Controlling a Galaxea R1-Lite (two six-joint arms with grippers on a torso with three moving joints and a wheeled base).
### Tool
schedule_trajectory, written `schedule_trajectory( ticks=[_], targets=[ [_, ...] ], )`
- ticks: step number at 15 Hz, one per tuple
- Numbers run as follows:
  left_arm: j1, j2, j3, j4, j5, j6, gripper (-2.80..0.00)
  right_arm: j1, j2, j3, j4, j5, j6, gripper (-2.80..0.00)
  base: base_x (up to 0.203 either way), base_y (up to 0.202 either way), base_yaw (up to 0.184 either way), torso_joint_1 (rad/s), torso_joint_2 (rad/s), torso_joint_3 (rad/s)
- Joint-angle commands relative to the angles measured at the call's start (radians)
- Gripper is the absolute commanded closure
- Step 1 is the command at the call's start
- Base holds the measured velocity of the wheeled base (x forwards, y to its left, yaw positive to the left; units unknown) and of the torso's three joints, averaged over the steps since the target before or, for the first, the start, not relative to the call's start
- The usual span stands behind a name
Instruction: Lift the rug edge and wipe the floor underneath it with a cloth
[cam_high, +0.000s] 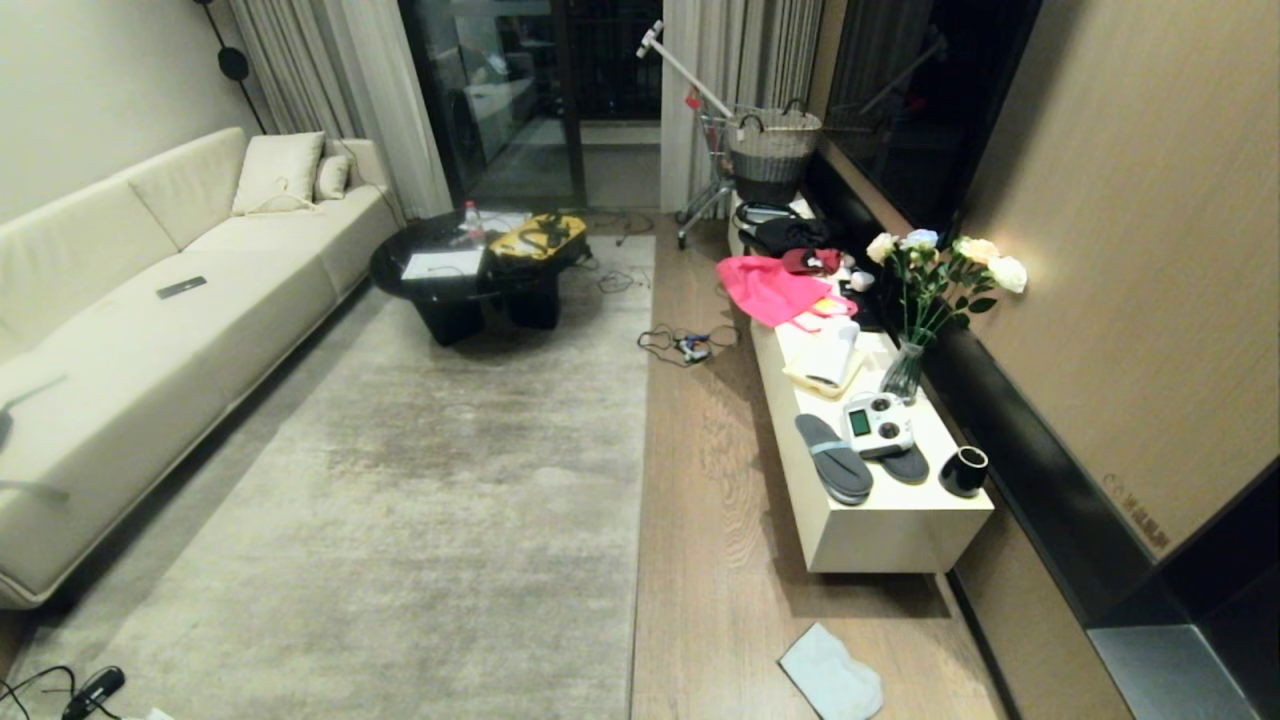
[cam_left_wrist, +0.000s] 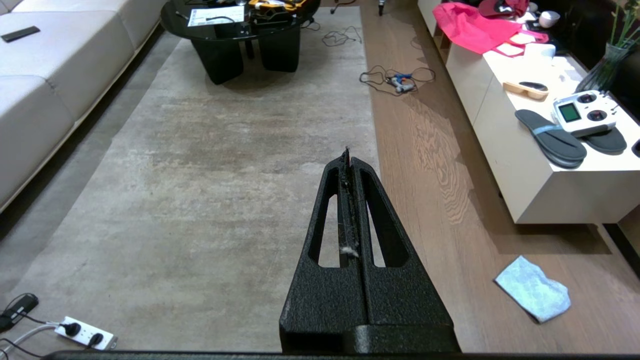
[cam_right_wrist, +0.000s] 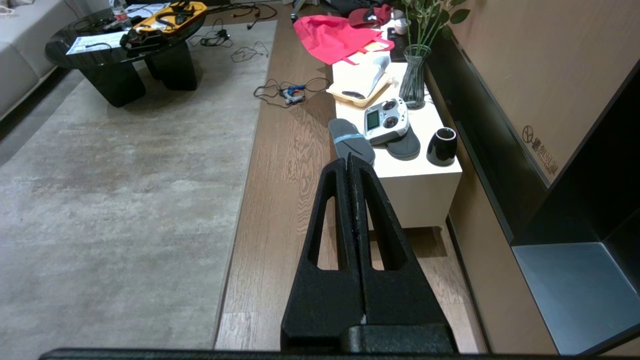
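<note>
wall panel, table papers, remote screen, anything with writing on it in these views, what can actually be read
Nothing can be read in full.
Logo stamp on the wall panel: a round mark with a row of characters beside it, too blurred to quote.
Papers on the black coffee table: print too small to read.
Remote controller on the white cabinet: green screen, no legible digits.
Bottle label on the coffee table: too small to read.

I'm in a home living room: long cream sofa (cam_high: 150, 330) along the rug's left edge, black coffee table (cam_high: 460, 275) at its far end, low white cabinet (cam_high: 880, 500) with flower vase (cam_high: 905, 370) and slippers (cam_high: 835, 458).
</note>
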Motion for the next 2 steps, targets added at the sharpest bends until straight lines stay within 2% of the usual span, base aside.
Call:
schedule_trajectory(
  ticks=[1, 2],
  targets=[
    [0.0, 0.0, 0.0, 0.0, -0.001, 0.0, 0.0, 0.0, 0.001, 0.0, -0.001, 0.0, 0.0, 0.0, 0.0, 0.0, 0.0, 0.0, 0.0, 0.0],
    [0.0, 0.0, 0.0, 0.0, -0.001, 0.0, 0.0, 0.0, 0.001, 0.0, -0.001, 0.0, 0.0, 0.0, 0.0, 0.0, 0.0, 0.0, 0.0, 0.0]
  ],
)
